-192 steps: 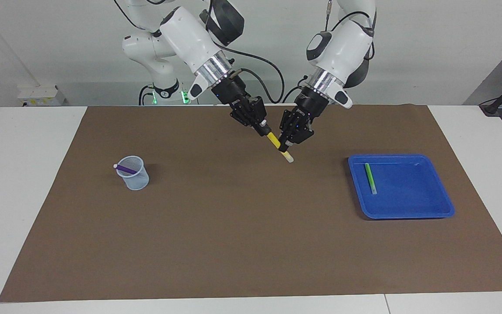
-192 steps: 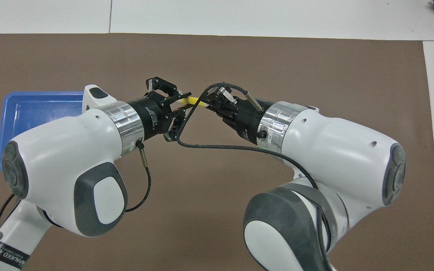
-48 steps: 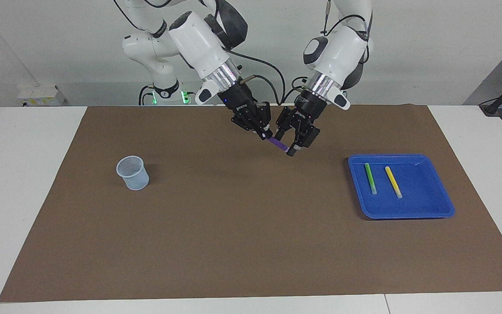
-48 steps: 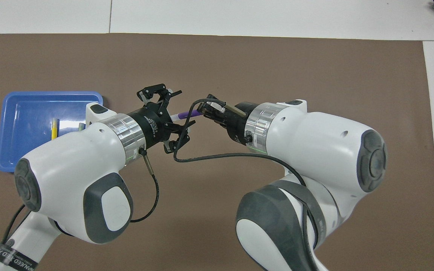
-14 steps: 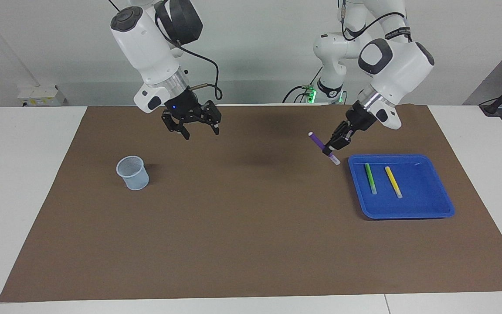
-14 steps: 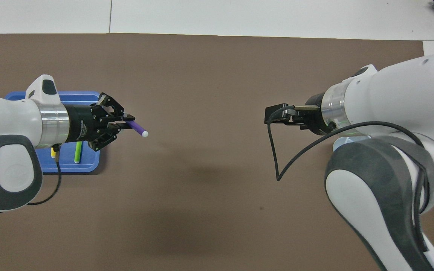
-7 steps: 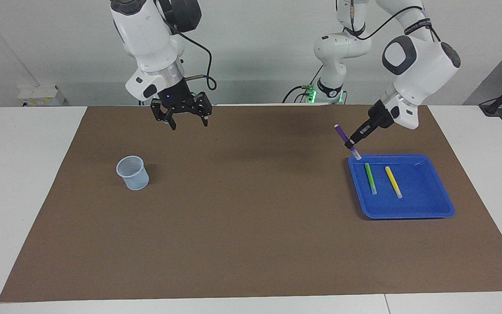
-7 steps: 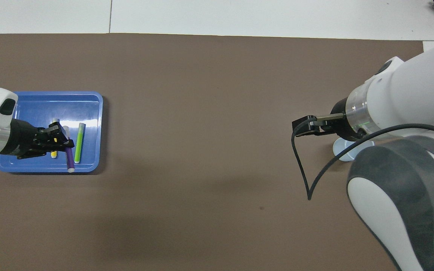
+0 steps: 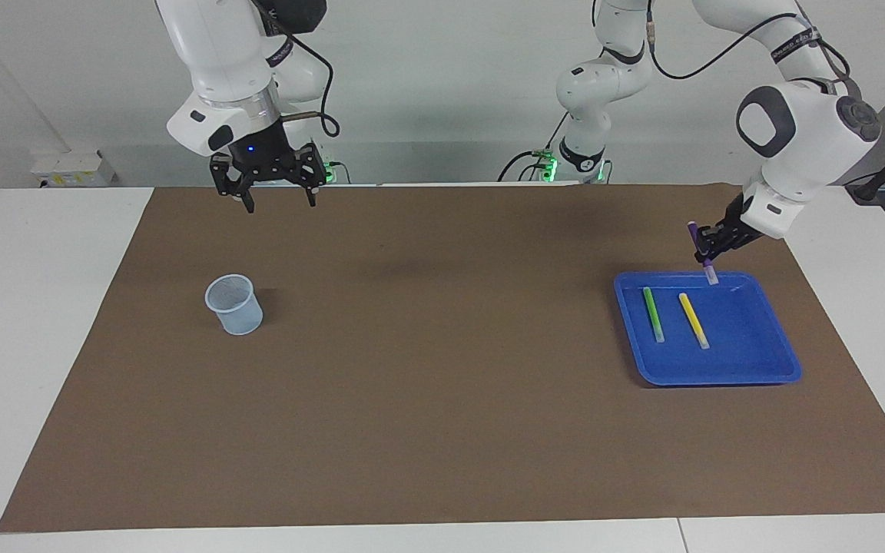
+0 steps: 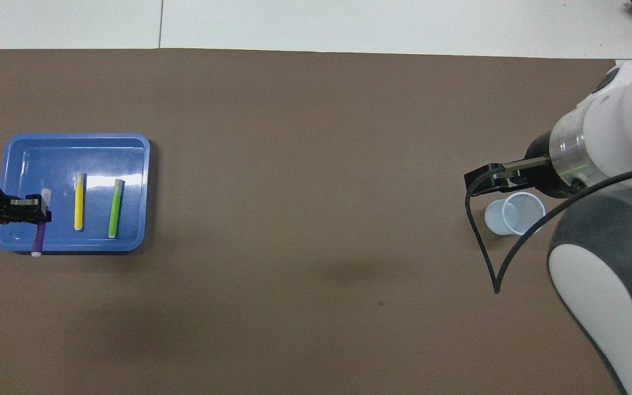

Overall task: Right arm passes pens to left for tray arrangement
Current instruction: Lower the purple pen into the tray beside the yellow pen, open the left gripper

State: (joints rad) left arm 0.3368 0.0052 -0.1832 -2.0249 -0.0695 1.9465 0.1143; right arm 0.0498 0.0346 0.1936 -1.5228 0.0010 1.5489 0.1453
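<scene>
My left tool (image 9: pixel 707 247) held the purple pen (image 9: pixel 700 253) tilted over the blue tray (image 9: pixel 750 372); the green pen (image 9: pixel 653 314) and yellow pen (image 9: pixel 693 319) lay inside, side by side.

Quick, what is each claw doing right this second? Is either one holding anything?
Left claw: closed on the purple pen, up over the blue tray.
Right claw: open, holding nothing, raised above the mat.
</scene>
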